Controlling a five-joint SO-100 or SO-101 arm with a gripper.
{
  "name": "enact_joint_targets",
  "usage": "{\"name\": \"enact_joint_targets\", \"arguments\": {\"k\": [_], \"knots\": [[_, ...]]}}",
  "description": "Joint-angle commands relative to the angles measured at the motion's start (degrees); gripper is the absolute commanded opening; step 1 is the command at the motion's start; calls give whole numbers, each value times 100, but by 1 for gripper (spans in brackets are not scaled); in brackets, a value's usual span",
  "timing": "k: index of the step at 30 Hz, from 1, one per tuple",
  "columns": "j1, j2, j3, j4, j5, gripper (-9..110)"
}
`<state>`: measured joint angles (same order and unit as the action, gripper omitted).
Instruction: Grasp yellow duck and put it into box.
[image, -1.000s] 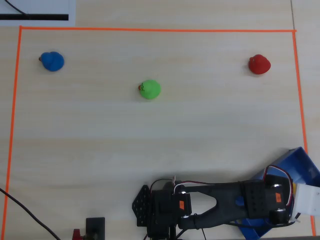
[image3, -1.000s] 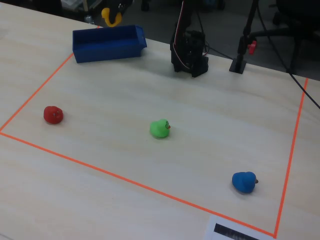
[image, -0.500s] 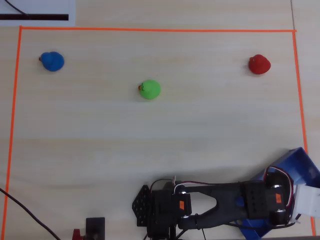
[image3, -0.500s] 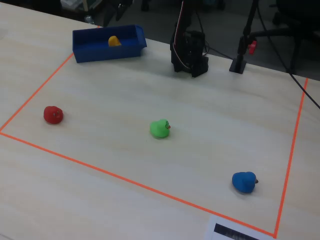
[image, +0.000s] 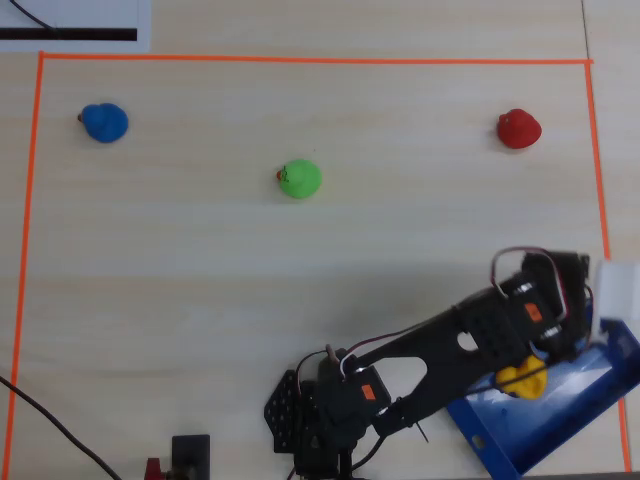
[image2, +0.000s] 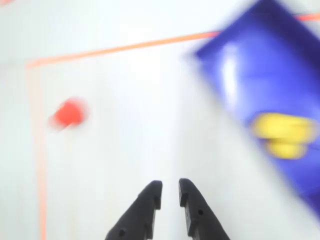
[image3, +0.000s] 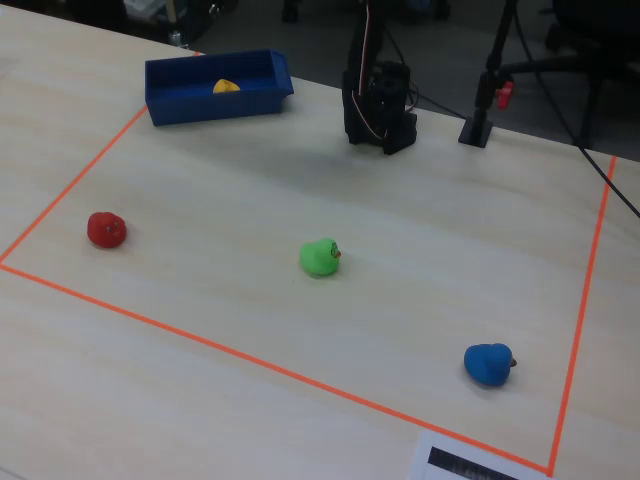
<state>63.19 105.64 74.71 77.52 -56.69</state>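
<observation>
The yellow duck (image: 522, 380) lies inside the blue box (image: 590, 400) at the lower right of the overhead view, partly under my arm. It shows blurred in the wrist view (image2: 284, 134), inside the box (image2: 265, 60) at the right. In the fixed view the duck (image3: 227, 87) sits in the box (image3: 210, 105) at the far left. My gripper (image2: 170, 184) is empty. Its black jaws stand a narrow gap apart, over bare table left of the box.
A red duck (image: 519, 129) (image2: 68, 113), a green duck (image: 299, 179) and a blue duck (image: 104, 123) stand on the wooden table inside an orange tape frame (image: 300, 60). The arm's base (image3: 380, 110) stands beside the box. A white sheet (image: 70, 25) lies outside the tape.
</observation>
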Motion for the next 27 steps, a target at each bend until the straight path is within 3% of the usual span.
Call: {"name": "enact_joint_targets", "arguments": {"k": [1, 5, 9, 15, 27], "knots": [[-2566, 984, 932, 105, -369, 0], [-4553, 2602, 3384, 299, -729, 0], [-5871, 4579, 5977, 167, -1468, 0], [-6486, 7119, 8675, 185, -2637, 0], [-6970, 7937, 10248, -299, -2681, 0]]}}
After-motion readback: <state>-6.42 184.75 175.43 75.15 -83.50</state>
